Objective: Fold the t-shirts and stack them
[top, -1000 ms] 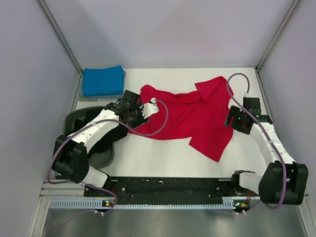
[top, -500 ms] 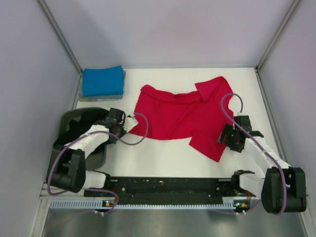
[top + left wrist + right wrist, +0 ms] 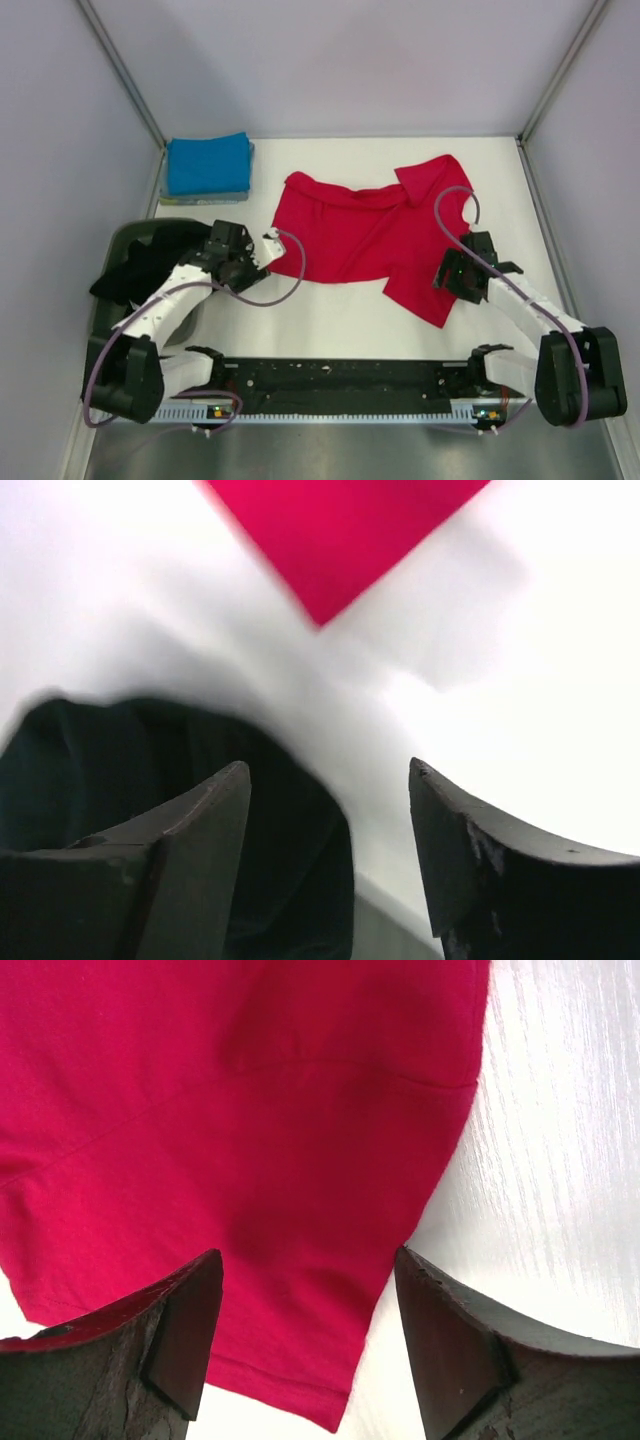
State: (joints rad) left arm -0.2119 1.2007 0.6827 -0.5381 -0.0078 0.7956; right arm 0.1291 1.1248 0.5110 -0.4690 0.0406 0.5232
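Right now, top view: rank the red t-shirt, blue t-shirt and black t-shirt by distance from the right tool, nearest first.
From the right tool:
1. red t-shirt, right beside it, mid-table.
2. blue t-shirt, folded, far-left corner.
3. black t-shirt, left edge, near side.

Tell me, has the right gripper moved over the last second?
Yes. The right gripper drew back toward the base rail, now over the red t-shirt's near corner.

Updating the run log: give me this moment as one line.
red t-shirt: spread, unfolded | blue t-shirt: folded, far left | left gripper: open, empty, near tub | right gripper: open above red t-shirt
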